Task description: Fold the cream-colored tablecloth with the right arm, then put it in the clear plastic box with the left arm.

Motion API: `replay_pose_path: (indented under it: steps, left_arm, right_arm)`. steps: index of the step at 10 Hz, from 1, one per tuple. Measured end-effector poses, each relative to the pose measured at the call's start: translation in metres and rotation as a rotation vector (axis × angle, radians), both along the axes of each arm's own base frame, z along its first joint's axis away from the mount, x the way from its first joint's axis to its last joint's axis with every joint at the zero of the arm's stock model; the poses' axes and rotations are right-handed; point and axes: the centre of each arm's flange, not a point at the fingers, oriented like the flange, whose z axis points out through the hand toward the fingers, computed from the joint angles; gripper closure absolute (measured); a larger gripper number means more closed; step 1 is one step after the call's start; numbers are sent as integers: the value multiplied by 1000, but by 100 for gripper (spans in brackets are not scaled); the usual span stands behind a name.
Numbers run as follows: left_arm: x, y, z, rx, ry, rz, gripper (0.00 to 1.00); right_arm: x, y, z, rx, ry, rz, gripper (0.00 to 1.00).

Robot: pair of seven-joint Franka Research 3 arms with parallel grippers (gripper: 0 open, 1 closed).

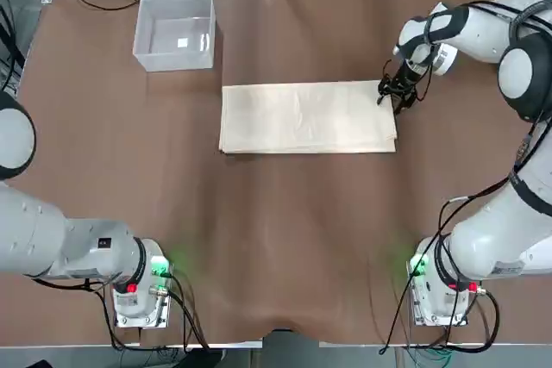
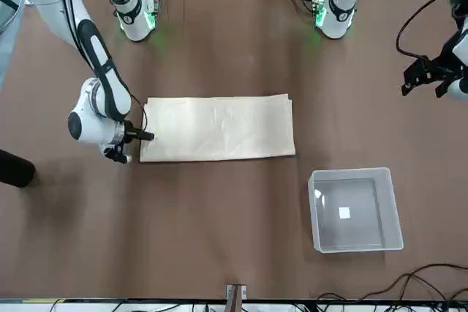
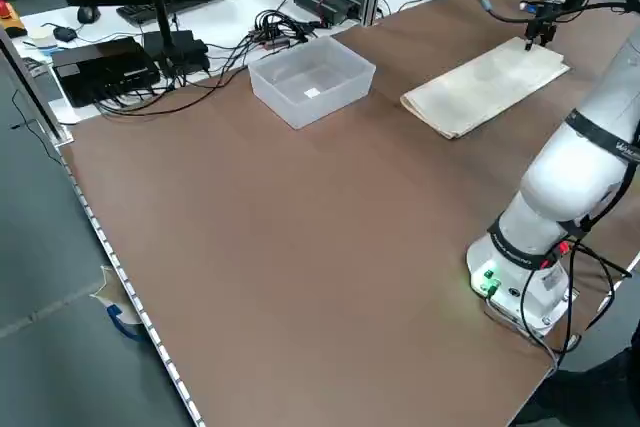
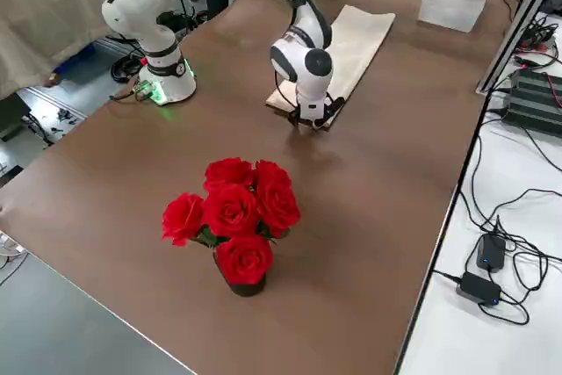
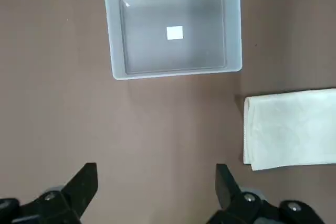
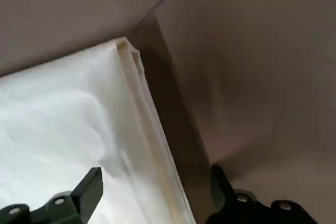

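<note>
Cream cloth [image 1: 302, 118] lies folded as we watch the right gripper [image 6: 157, 170], spread, at its right edge, and the left gripper [image 5: 156, 166] (spread too) near the far-left box [image 1: 172, 34].

cream tablecloth [image 1: 302, 118], folded, beside box [image 1: 177, 34]

One cloth [image 1: 306, 118] and one clear box [image 1: 175, 32] lie on one brown desk [image 1: 285, 239]. There are two robot arms, each with one pincer: the left pincer [image 5: 156, 182], the right pincer [image 1: 398, 90]. One black pot [image 4: 247, 285] holds six red roses [image 4: 232, 209].
</note>
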Motion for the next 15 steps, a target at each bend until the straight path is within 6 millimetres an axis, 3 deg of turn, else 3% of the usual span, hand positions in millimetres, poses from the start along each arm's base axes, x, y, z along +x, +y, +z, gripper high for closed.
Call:
replay_pose_path:
  steps: [2,4,6,15]
  left_arm:
    - [0,0,0,0,0,0,1]
    - [0,0,0,0,1,1,1]
    - [0,1,0,0,1,2,1]
    - [0,1,0,0,1,2,1]
  right_arm:
    - [-1,1,-1,0,3,1,14]
    - [-3,1,-2,0,6,2,22]
    - [-4,2,-3,0,8,3,38]
    - [-4,5,-1,2,-2,4,72]
